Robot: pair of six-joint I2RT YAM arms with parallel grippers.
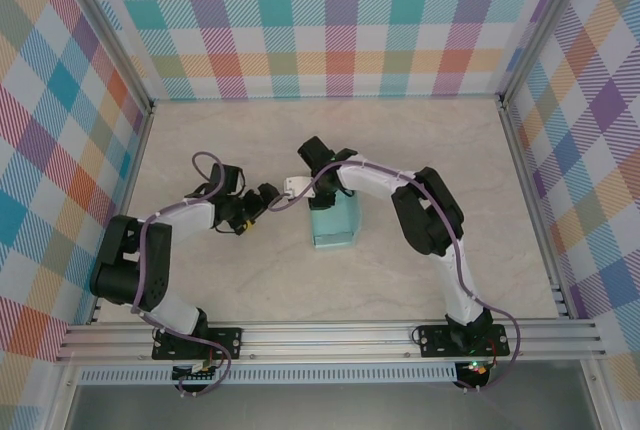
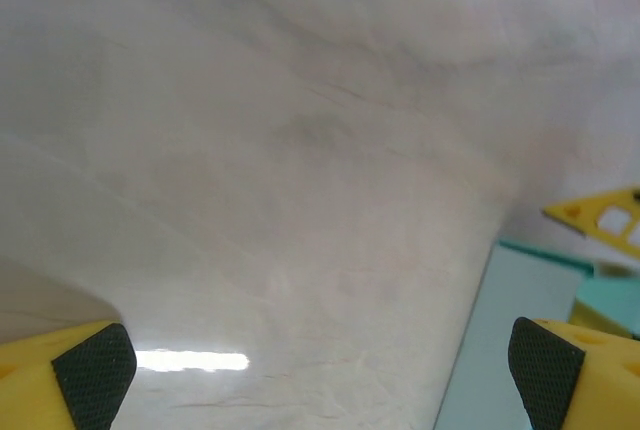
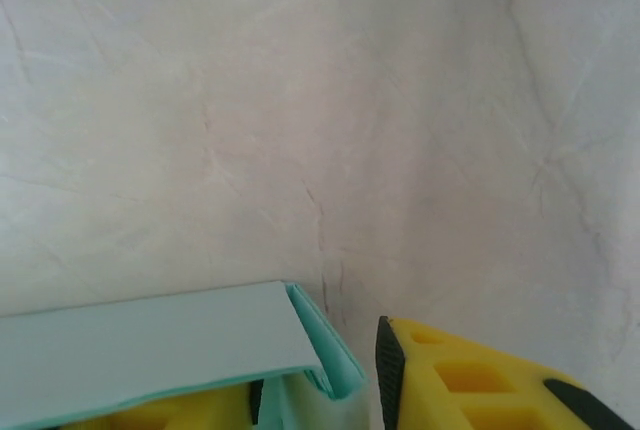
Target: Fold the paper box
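Observation:
The paper box (image 1: 333,223) is a small pale aqua card box on the table's middle, partly folded. My right gripper (image 1: 322,193) hangs over its far end. In the right wrist view the box (image 3: 150,345) has a flap lying over the left finger, and a folded side wall stands between the jaws. The right finger (image 3: 470,380) is a small gap away from that wall, so the right gripper (image 3: 320,395) is open. My left gripper (image 1: 268,198) sits just left of the box, wide open (image 2: 320,375) over bare table, with the box (image 2: 515,340) beside its right finger.
The beige marbled table (image 1: 200,140) is ringed by checked walls and aluminium rails (image 1: 330,335) at the near edge. A yellow finger of the right gripper (image 2: 600,215) shows at the right of the left wrist view. Both arms crowd the centre.

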